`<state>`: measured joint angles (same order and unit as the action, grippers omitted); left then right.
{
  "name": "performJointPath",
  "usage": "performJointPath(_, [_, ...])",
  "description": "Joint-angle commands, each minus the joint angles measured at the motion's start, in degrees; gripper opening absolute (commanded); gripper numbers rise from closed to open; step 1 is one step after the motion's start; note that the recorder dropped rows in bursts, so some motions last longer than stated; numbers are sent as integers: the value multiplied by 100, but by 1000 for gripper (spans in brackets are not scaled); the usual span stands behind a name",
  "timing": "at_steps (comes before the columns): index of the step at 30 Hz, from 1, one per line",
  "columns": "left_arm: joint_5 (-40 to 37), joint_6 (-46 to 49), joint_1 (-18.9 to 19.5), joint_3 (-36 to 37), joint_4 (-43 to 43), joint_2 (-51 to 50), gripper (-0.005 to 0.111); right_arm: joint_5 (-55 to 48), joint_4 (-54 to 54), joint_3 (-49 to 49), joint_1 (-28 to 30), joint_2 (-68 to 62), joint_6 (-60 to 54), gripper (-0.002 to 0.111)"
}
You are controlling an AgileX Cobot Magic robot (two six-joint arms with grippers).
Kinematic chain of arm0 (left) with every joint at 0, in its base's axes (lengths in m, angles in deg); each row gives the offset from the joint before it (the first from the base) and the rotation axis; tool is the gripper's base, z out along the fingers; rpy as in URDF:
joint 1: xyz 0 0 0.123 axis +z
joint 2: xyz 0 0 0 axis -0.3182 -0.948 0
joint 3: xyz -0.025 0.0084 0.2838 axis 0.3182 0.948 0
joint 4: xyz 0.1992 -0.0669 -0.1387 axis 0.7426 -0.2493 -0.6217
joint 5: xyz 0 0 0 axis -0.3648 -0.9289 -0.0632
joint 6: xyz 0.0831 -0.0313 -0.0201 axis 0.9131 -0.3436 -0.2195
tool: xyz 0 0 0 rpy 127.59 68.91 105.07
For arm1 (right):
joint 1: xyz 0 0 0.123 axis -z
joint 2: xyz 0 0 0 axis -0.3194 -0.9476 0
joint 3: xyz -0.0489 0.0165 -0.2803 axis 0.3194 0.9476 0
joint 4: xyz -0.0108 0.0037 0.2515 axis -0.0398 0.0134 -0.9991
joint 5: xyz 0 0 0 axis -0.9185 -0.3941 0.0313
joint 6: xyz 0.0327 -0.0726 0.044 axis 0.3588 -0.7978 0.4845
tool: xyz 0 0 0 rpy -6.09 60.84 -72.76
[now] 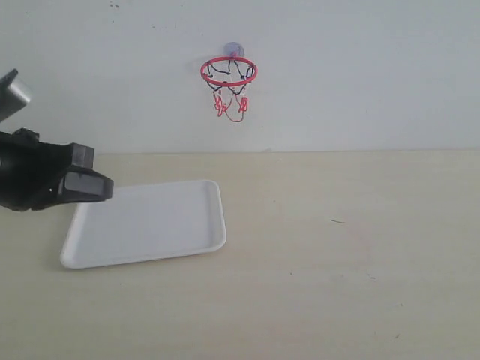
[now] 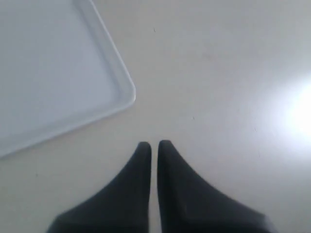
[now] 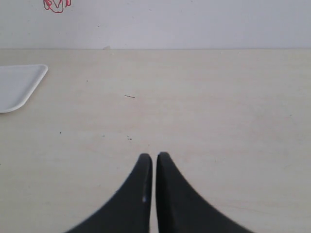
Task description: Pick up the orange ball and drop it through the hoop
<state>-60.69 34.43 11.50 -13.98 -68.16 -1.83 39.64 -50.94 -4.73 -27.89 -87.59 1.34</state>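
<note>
No view shows the orange ball; it is hidden or out of view. The hoop (image 1: 229, 71) hangs on the back wall by its bluish suction cup (image 1: 234, 49), with a red ring and a black-and-red net. The lowest part of the net (image 3: 57, 5) also shows in the right wrist view. My left gripper (image 2: 154, 144) is shut on nothing, above bare table just off a corner of the white tray (image 2: 127, 87). The left arm (image 1: 45, 176) reaches in at the left edge, over the tray's left end. My right gripper (image 3: 154, 156) is shut and empty above bare table, outside the exterior view.
The white tray (image 1: 220, 217) lies empty at the left of the beige table (image 1: 337, 247), and its corner (image 3: 24, 90) shows in the right wrist view. A white wall (image 1: 360, 75) stands behind the table.
</note>
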Motion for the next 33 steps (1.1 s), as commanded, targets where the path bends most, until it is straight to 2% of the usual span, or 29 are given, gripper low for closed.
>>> performJointPath(1, [994, 1221, -34, 537, -1448, 619, 4, 67, -1, -3, 12, 23, 0, 3])
performJointPath(6, [1988, 2947, -34, 1425, -2569, 1898, 4, 67, -1, -3, 12, 23, 0, 3])
performJointPath(9, [2454, 3617, 42, 2001, -2748, 2986, 4, 67, -1, -3, 12, 23, 0, 3])
performJointPath(13, [2608, 4055, 324, 2784, -2748, 4745, 4, 67, -1, -3, 12, 23, 0, 3])
performJointPath(16, [2608, 4075, 543, 3323, -2748, 6008, 4, 67, -1, -3, 12, 23, 0, 3])
performJointPath(22, [2519, 3909, 580, 3860, -2748, 7873, 4, 67, -1, -3, 12, 23, 0, 3])
performJointPath(25, [2406, 3774, 580, 3812, -3009, 7873, 4, 54, -1, -3, 12, 23, 0, 3])
performJointPath(27, [2406, 3698, 580, 3807, -3626, 7801, 4, 68, -1, -3, 12, 23, 0, 3])
performJointPath(28, [2406, 3591, 580, 3807, -3641, 7748, 4, 68, -1, -3, 12, 23, 0, 3])
performJointPath(31, [2395, 2602, 580, 3807, -3641, 7827, 4, 68, -1, -3, 12, 23, 0, 3])
performJointPath(33, [2509, 2319, 580, 3807, -3601, 7873, 4, 68, -1, -3, 12, 23, 0, 3])
